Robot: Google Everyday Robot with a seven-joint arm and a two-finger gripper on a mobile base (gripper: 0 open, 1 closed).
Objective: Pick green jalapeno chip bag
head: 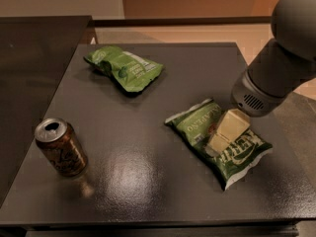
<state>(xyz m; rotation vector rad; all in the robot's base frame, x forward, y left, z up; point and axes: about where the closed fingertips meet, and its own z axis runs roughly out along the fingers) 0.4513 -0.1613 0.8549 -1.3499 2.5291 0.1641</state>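
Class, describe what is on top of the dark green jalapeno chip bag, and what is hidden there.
The pale end effector hovers over the middle of the green jalapeno chip bag; nothing else does. It covers the print there.

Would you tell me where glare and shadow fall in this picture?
Camera view: a broad sheen lies on the front of the dark table, right of the can; the green jalapeno chip bag glints along its crinkles, with the gripper above its middle; the lighter bag casts a thin shadow along its near edge.
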